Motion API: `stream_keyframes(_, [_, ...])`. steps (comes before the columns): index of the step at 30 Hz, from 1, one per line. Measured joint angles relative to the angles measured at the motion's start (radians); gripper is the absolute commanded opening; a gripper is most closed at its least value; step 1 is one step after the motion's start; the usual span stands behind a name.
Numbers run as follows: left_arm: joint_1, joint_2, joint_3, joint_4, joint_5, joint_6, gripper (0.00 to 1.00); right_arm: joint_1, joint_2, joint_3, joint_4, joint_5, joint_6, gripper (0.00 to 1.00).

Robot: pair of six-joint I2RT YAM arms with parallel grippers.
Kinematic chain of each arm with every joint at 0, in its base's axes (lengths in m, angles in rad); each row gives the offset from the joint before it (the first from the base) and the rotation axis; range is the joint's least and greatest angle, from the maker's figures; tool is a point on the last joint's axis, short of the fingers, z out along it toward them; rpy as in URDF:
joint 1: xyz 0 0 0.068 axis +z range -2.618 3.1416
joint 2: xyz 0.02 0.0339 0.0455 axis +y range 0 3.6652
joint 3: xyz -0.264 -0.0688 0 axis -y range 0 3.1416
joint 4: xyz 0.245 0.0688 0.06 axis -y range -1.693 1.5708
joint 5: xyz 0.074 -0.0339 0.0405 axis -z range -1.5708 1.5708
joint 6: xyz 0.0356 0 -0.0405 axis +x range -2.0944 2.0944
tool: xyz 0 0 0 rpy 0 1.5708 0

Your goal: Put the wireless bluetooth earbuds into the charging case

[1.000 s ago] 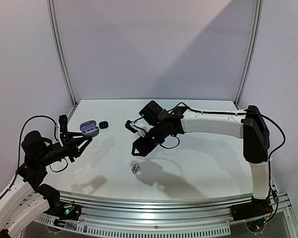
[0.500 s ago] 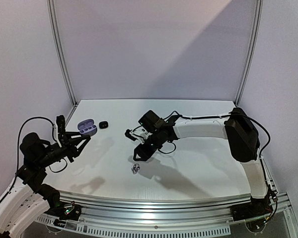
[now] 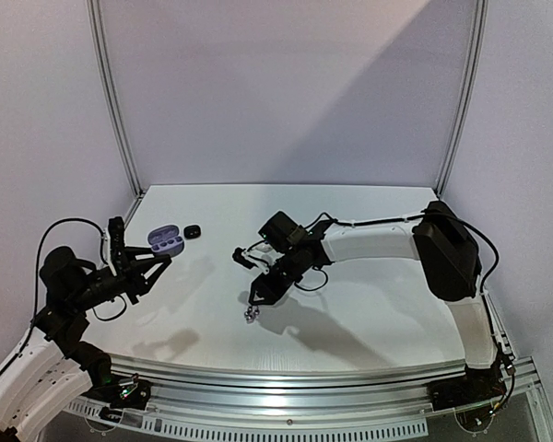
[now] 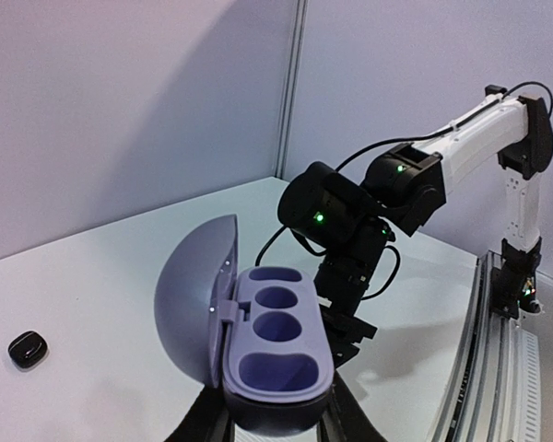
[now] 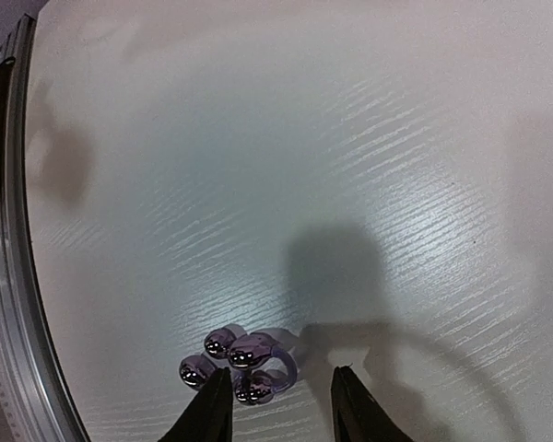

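Table [image 3: 369,304]: white, matt, fine streaked grain, backed by pale walls, and its near edge is a curved metal rail [image 5: 9,276] that runs down the left side of the right wrist view. Earbuds [image 5: 241,361] lie at lower centre of the tabletop in the overhead view, nearer the rail than the back wall, with bare board on every side. They form a tight glossy cluster, silvery with a purple cast. Rounded chrome-like bulbs sit at its left and a looped part at its right, so the long axis runs roughly across the right wrist frame. Right gripper [image 5: 281,405] hangs just over them with its dark fingers apart and clamped on nothing. The left fingertip meets the cluster's edge in that view; contact cannot be told. Left gripper [image 4: 276,419], at the left of the overhead view, is closed on the charging case [image 4: 276,354] and holds it above the board. The case is smooth lavender plastic, an oblong pebble shape with four hollows facing up. Its long axis runs from the frame bottom upward in the left wrist view. The domed lid [image 4: 195,295] stands open along the left long side. A small black object [image 4: 28,347], glossy and rounded, rests on the table at lower left of that frame, well apart from the earbuds.
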Motion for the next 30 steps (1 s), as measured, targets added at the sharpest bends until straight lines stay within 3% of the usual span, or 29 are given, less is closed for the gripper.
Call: stream_keyframes(30, [0.000, -0.002, -0.014, 0.012, 0.009, 0.003, 0.00, -0.022, 0.049, -0.017, 0.044, -0.113, 0.026, 0.25])
